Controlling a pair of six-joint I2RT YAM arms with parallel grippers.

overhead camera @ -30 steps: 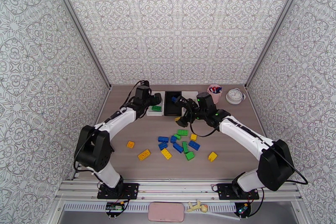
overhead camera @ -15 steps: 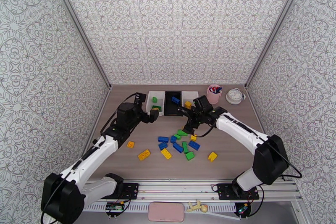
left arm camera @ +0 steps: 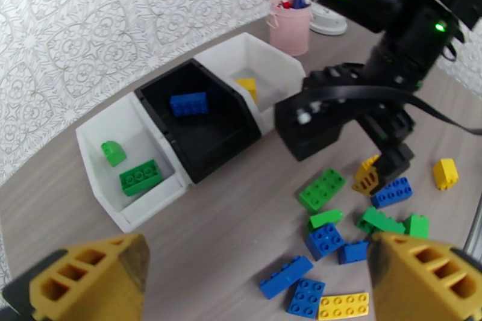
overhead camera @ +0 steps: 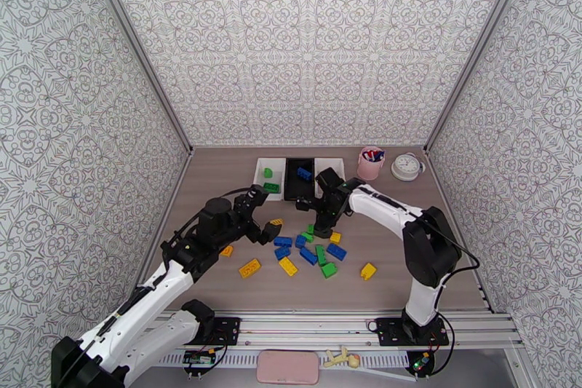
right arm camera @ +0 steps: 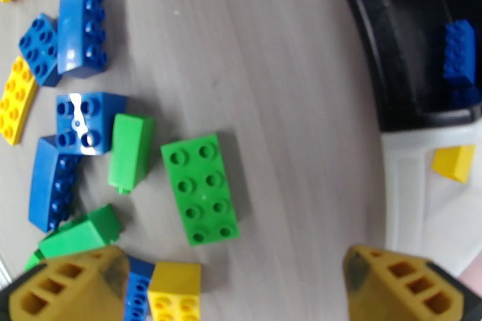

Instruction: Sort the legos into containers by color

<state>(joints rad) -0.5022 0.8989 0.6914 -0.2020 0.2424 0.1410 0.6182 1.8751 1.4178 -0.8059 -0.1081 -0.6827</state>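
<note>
- The legos (overhead camera: pixel 309 247) mostly lie loose on the table (overhead camera: pixel 218 185), with green, blue and yellow bricks mixed in a cluster near its middle.
- A few yellow bricks sit apart from the cluster: one to its right (overhead camera: pixel 368 271) and two to its left (overhead camera: pixel 249 268), (overhead camera: pixel 226 250).
- Some pieces are already in the bins. The left white bin (left arm camera: pixel 99 174) holds a small green piece (left arm camera: pixel 112 152) and a flat green brick (left arm camera: pixel 140 176). The black bin (left arm camera: pixel 226 135) holds a blue brick (left arm camera: pixel 189 103). The right white bin (left arm camera: pixel 274 63) holds a yellow brick (left arm camera: pixel 246 86).
- The three bins stand side by side and touching, at the far side of the table, just beyond the cluster.
- The right gripper (right arm camera: pixel 238 283) has its jaws spread wide with nothing between them. It hangs over a green eight-stud brick (right arm camera: pixel 199 190) at the far edge of the cluster, near the black bin.
- The left gripper (left arm camera: pixel 253 280) is also spread wide and empty. It is above the table at the left of the cluster, facing the bins.
- A pink cup (left arm camera: pixel 290 24) of pens and a round white clock (overhead camera: pixel 407 166) stand to the right of the bins.
</note>
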